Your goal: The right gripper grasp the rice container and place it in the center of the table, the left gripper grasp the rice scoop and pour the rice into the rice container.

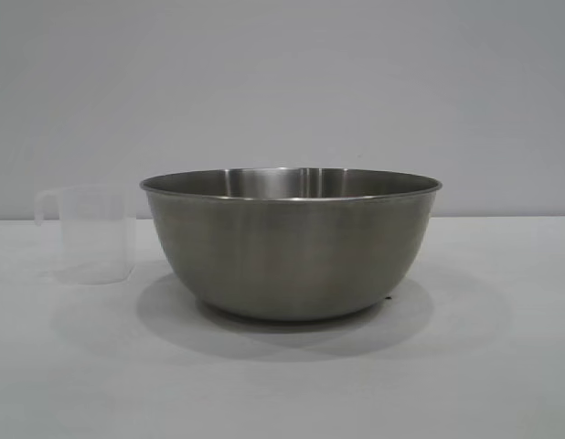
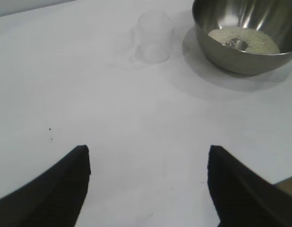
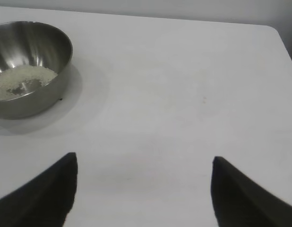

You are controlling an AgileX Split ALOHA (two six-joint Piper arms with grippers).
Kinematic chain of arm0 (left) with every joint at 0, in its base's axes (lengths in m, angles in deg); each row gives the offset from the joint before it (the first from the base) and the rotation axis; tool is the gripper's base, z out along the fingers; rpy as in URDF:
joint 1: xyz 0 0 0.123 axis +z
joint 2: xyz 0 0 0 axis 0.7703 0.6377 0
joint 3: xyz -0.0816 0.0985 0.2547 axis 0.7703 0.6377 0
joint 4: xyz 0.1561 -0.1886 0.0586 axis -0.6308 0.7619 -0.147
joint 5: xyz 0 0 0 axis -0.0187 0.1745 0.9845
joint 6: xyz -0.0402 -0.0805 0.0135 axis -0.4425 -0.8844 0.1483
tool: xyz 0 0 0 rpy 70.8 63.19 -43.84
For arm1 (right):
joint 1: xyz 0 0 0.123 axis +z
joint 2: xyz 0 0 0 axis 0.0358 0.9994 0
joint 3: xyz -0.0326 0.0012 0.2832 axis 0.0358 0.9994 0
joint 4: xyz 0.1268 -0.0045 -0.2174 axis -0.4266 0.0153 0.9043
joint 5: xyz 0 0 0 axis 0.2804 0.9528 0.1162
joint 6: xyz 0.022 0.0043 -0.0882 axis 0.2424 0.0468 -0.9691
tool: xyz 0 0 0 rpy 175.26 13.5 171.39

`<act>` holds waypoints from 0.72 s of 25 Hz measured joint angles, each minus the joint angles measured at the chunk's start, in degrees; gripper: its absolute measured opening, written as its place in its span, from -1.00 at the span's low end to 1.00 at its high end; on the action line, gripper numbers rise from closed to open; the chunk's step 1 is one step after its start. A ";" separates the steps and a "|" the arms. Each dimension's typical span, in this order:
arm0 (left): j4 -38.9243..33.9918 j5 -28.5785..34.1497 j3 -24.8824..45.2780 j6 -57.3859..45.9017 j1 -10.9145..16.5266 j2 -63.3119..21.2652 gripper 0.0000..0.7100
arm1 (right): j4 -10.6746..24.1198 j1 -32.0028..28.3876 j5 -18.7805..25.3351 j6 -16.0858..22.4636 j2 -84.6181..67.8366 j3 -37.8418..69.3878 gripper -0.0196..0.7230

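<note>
The steel rice container (image 1: 292,242) stands on the white table (image 1: 502,366), in the middle of the exterior view. White rice (image 2: 245,39) lies in its bottom, also seen as rice (image 3: 21,80) in the right wrist view. The clear rice scoop (image 1: 86,233) stands upright to the bowl's left, close to it, and looks empty. My left gripper (image 2: 147,153) is open over bare table, well short of the rice scoop (image 2: 154,37) and the container (image 2: 250,33). My right gripper (image 3: 143,161) is open too, apart from the container (image 3: 30,66). Neither gripper appears in the exterior view.
A plain grey wall rises behind the table. The table's far edge and a rounded corner (image 3: 273,29) show in the right wrist view. Bare tabletop lies between each gripper and the bowl.
</note>
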 joint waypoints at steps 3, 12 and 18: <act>0.00 0.00 0.13 0.00 0.15 0.00 0.36 | 0.00 0.00 0.00 0.00 0.00 0.00 0.49; 0.00 -0.03 0.13 0.00 15.75 0.00 0.36 | 0.00 0.00 0.00 0.00 0.00 0.00 0.49; 0.00 -0.12 0.13 0.00 19.13 0.00 0.36 | 0.00 0.13 0.00 0.00 0.00 0.00 0.49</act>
